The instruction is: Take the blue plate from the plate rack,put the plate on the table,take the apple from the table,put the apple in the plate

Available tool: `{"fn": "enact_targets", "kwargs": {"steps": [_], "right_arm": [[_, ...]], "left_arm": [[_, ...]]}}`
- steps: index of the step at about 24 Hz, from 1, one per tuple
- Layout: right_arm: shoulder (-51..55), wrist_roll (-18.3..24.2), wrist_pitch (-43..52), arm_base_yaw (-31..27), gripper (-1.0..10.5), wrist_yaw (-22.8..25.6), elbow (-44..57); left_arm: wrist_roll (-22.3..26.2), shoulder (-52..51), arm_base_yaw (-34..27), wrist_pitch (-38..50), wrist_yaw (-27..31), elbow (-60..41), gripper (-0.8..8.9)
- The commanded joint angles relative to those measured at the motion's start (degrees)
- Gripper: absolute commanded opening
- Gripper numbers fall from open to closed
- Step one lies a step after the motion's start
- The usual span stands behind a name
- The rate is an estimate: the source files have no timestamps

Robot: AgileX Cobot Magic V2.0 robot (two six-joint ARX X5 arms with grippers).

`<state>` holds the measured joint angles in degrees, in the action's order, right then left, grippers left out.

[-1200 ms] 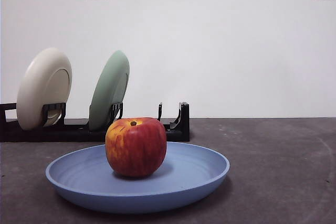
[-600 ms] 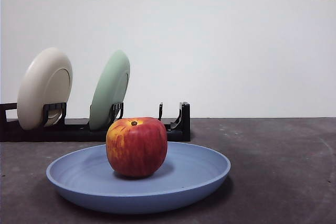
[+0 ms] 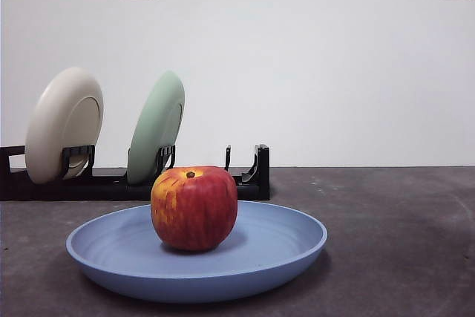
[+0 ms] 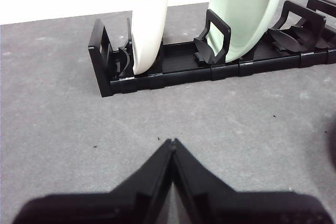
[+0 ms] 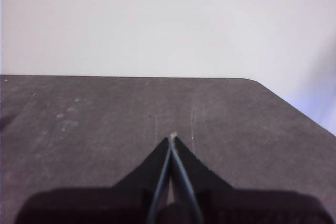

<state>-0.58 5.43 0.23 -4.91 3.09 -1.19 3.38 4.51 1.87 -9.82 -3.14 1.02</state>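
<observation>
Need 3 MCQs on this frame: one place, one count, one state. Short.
1. Where is the apple?
A. In the blue plate
B. On the bare table
C. In the plate rack

2. How many plates stand in the plate rack?
A. One
B. Two
C. Three

3. How is the left hand?
A. Shut on the apple
B. Open
C. Shut, empty

Key: 1 A, the apple sits inside the plate's rim. 2 B, a cream-white plate and a pale green plate. 3 C, the jaws meet with nothing between.

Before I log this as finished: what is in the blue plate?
Only the apple sits in the blue plate, upright, stem up. The patch of plate beneath it is hidden.
</observation>
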Motion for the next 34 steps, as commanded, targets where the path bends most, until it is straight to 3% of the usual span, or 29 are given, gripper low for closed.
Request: {"fn": "enact_targets", "kwargs": {"steps": [1, 5, 11, 14, 34], "right_arm": [[0.15, -0.98, -3.52, 0.11, 0.0, 0.28, 0.37], [0.15, -1.18, -11.23, 0.94, 0.0, 0.35, 0.37], [0.15, -1.01, -11.15, 1.22, 0.0, 0.44, 0.37], [0.15, -3.58, -10.93, 1.99, 0.0, -1.16, 0.37], [0.09, -3.58, -10.95, 2.25, 0.0, -1.14, 0.35]], "left_arm": [[-0.26, 0.0, -0.22, 0.42, 0.11, -0.59, -0.04], [-0.26, 0.0, -0.22, 0.42, 0.11, -0.59, -0.04], [-0.26, 0.0, -0.22, 0.42, 0.11, -0.59, -0.04], [-0.26, 0.0, -0.22, 0.42, 0.11, -0.59, -0.04], [-0.26, 0.0, -0.22, 0.42, 0.11, -0.57, -0.04]]}}
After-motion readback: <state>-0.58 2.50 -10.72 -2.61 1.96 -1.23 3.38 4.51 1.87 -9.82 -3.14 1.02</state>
